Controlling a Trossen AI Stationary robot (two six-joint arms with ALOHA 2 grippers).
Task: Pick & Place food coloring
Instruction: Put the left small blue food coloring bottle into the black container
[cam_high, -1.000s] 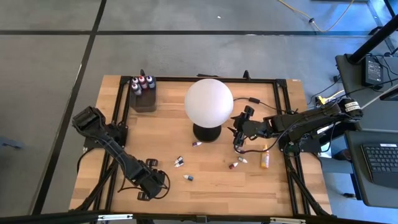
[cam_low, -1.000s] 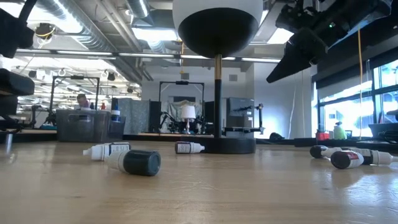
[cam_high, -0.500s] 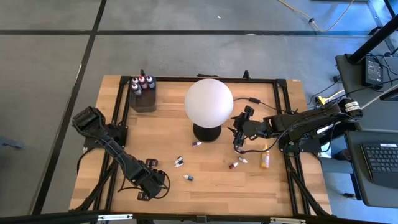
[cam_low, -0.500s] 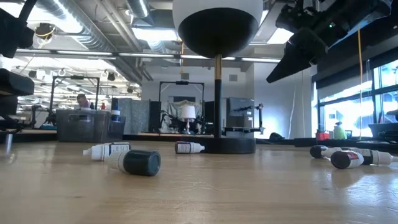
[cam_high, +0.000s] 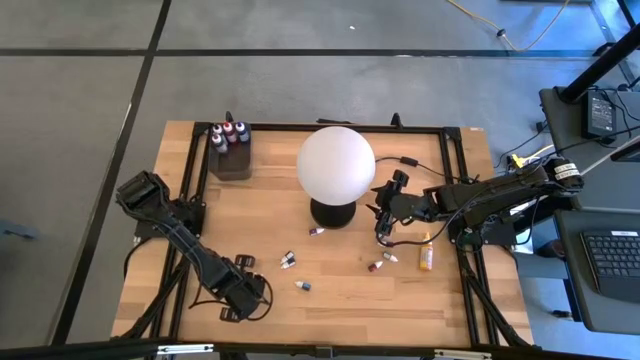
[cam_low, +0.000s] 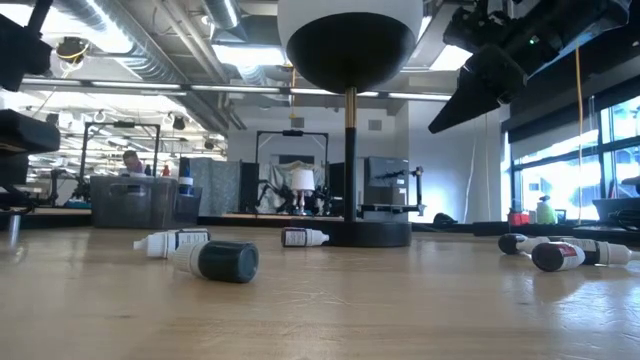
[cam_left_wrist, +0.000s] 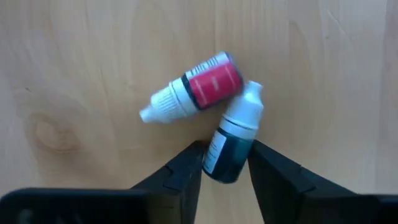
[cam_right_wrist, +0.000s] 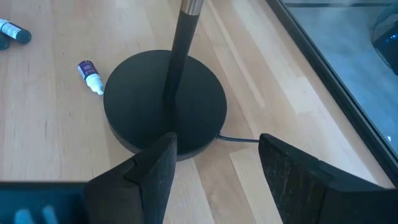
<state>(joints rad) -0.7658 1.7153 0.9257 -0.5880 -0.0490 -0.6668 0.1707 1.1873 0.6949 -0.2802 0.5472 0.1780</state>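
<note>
A dark green dropper bottle (cam_left_wrist: 230, 146) with a white cap lies on its side on the wooden table, its cap end against a red bottle (cam_left_wrist: 199, 87) that lies beside it. My left gripper (cam_left_wrist: 227, 155) stands over them near the table's front left (cam_high: 243, 288), pointing down and shut on the green bottle. My right gripper (cam_right_wrist: 217, 158) hangs open above the black lamp base (cam_right_wrist: 165, 102), right of the lamp in the high view (cam_high: 385, 215), with nothing between its fingers. More food coloring bottles (cam_high: 288, 260) (cam_high: 302, 286) (cam_high: 378, 265) lie loose on the table. My left gripper pinches the green bottle's dark body, near its bottom end (cam_left_wrist: 224, 163), between its two fingers. The fingers come from above, pointing down, and lie across the bottle. The bottle lies flat on the table, its white cap (cam_left_wrist: 249, 102) pointing away from the fingers.
The white globe lamp (cam_high: 335, 163) stands mid-table. A dark grey tray (cam_high: 230, 165) at the back left holds several upright bottles (cam_high: 228, 132). A small bottle (cam_high: 316, 231) lies by the lamp base, an orange bottle (cam_high: 427, 255) to the right.
</note>
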